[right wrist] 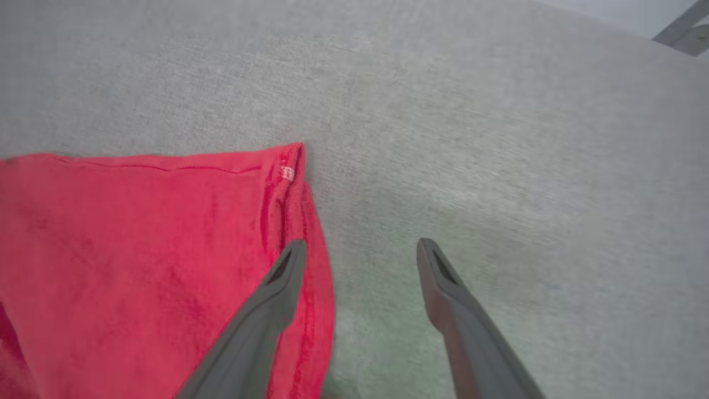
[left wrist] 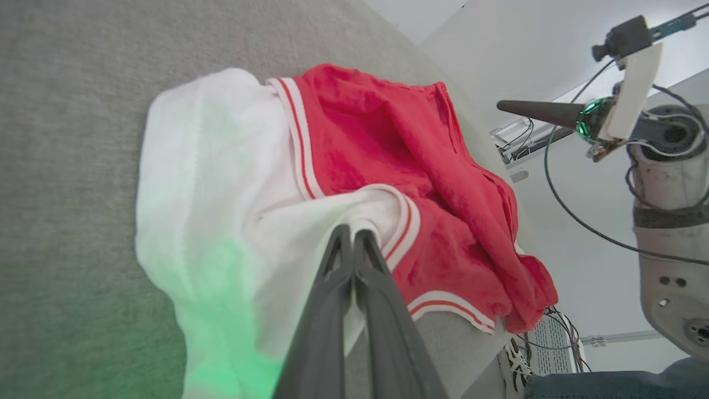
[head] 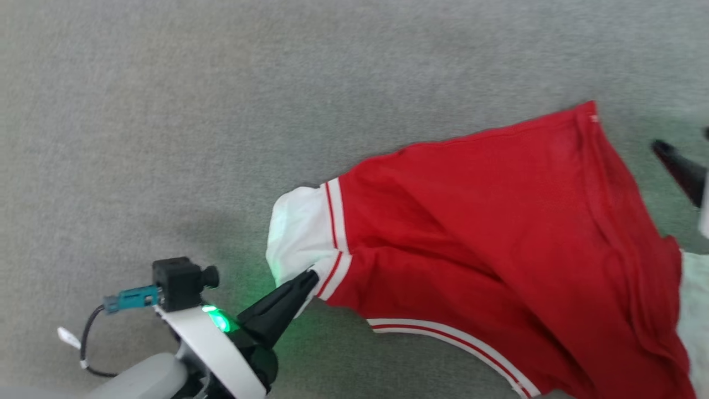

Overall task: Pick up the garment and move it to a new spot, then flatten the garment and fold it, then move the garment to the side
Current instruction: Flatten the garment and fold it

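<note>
The garment (head: pixel 498 233), a red jersey with a white sleeve (head: pixel 296 233) and red-and-white striped trim, lies rumpled on the grey surface (head: pixel 221 111). My left gripper (head: pixel 311 275) is shut on the sleeve's edge beside the trim; in the left wrist view its fingers (left wrist: pixel 338 260) press together on the white cloth (left wrist: pixel 221 194). At the garment's far red corner (right wrist: pixel 291 158), my right gripper (right wrist: pixel 360 246) stands open. One of its fingers (right wrist: pixel 277 282) hovers over the red hem, the other over bare surface, with nothing between them. It also shows as my right gripper (head: pixel 682 138) at the head view's right edge.
The grey cloth-covered surface (right wrist: pixel 498 138) stretches wide beyond the garment on the left and far side. In the left wrist view, past the surface's edge, a person's shoe (left wrist: pixel 518 363) and a leg in blue jeans (left wrist: pixel 609 385) show, with cables and equipment (left wrist: pixel 548 338) nearby.
</note>
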